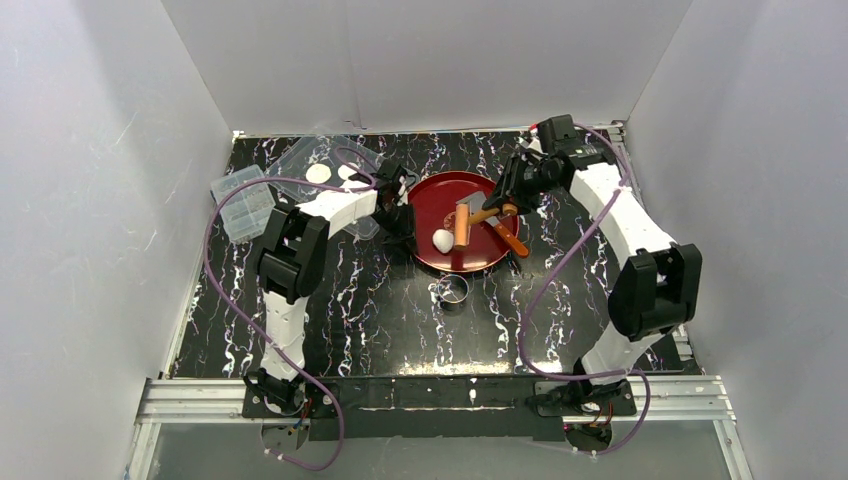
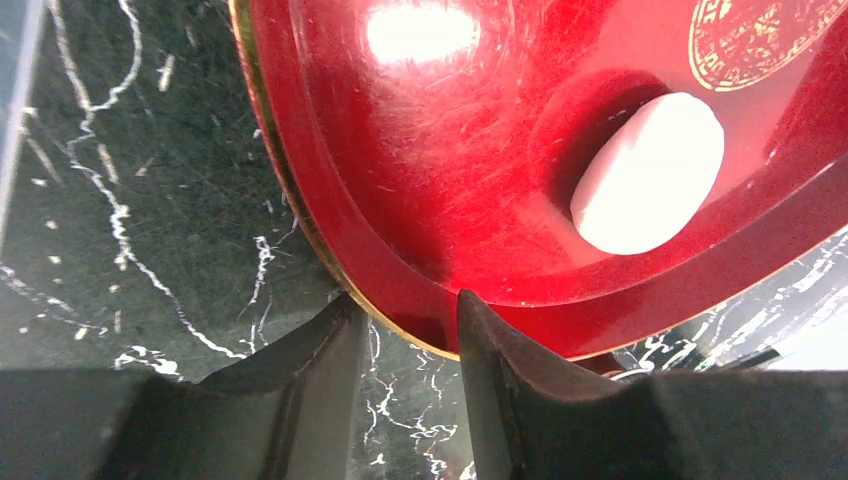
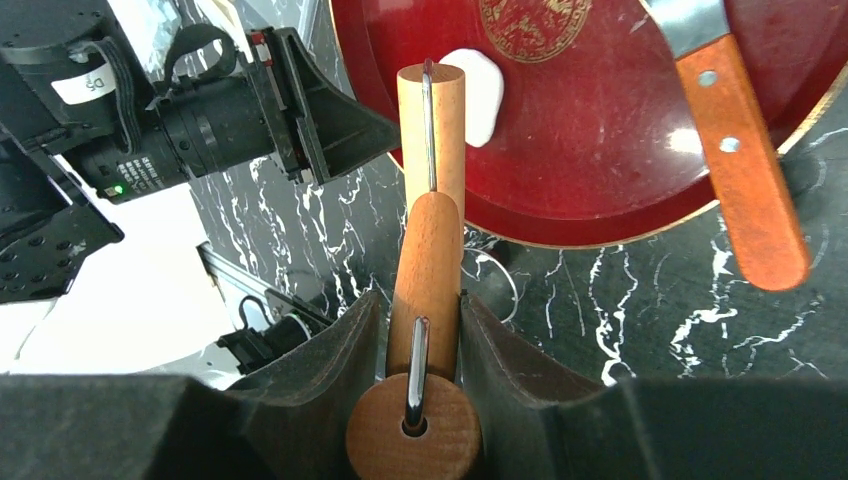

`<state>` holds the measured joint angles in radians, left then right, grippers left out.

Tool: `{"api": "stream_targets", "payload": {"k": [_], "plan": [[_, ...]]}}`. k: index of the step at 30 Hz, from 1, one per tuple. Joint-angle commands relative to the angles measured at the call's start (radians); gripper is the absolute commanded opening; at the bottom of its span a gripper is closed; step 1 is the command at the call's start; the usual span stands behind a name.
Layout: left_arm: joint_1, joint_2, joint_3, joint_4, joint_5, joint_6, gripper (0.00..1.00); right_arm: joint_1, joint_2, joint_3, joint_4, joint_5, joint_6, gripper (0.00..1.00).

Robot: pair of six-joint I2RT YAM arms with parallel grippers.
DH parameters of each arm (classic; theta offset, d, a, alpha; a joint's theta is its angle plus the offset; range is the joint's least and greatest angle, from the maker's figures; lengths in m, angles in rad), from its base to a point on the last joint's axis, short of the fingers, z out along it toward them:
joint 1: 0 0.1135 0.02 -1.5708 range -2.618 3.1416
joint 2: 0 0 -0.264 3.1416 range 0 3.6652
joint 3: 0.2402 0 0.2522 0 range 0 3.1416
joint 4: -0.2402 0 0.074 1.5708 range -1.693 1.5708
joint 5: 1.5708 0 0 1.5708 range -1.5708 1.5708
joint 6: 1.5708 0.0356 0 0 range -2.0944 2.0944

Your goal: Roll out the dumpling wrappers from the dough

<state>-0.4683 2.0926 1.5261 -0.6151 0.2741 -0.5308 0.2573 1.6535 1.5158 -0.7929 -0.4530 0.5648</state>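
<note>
**Right gripper** (image 3: 420, 312): the jaws are clamped on the wooden handle of the roller (image 3: 432, 130). The gripper sits over the right side of the red plate (image 1: 455, 190). The roller's barrel reaches from the handle toward the plate centre. Whether the barrel rests on the plate surface cannot be determined.

**Left gripper** (image 2: 405, 300): it is positioned at the plate's left rim. One finger is outside the rim and the other overlaps the inner slope, with a gap visible between them. Whether they press on the rim cannot be determined.

**Dough** (image 2: 650, 175): a smooth white oval lump, unflattened. It lies inside the plate, left of centre and toward the near rim, just beside the end of the roller barrel.

**Scraper** (image 3: 740, 150): metal blade, riveted wooden handle. The blade end is over the plate interior. The handle crosses the plate's near-right rim and projects over the black marbled table (image 1: 380, 320).

**Metal ring** (image 1: 455, 290): it stands on the table just off the plate's near rim.

**Dumpling wrappers** (image 1: 319, 173): two white discs lie side by side on a clear tray (image 1: 300, 155), beyond the plate's far-left rim. A clear lidded box (image 1: 243, 203) stands farther left of the plate.
</note>
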Motion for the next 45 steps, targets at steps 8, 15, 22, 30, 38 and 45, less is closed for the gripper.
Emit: {"api": "stream_targets", "payload": {"k": [8, 15, 22, 30, 38, 45], "plan": [[0.018, 0.0, 0.087, -0.006, -0.047, -0.02, 0.44, 0.071, 0.22, 0.236, -0.071, -0.03, -0.015, 0.01], [0.026, 0.059, 0.089, 0.0, -0.052, -0.023, 0.35, 0.071, 0.298, 0.284, -0.136, 0.012, -0.059, 0.01], [0.028, 0.067, 0.05, 0.024, -0.021, -0.02, 0.24, 0.077, 0.382, 0.271, -0.104, 0.076, -0.048, 0.01], [0.027, 0.072, 0.043, 0.043, -0.016, -0.01, 0.0, 0.091, 0.426, 0.301, -0.103, 0.127, -0.049, 0.01], [0.025, 0.066, 0.035, 0.046, -0.025, -0.007, 0.0, 0.091, 0.354, 0.146, -0.106, 0.243, -0.146, 0.01], [0.014, 0.054, 0.023, 0.043, -0.039, -0.003, 0.0, 0.131, 0.458, 0.203, -0.061, 0.218, -0.096, 0.01]]}}
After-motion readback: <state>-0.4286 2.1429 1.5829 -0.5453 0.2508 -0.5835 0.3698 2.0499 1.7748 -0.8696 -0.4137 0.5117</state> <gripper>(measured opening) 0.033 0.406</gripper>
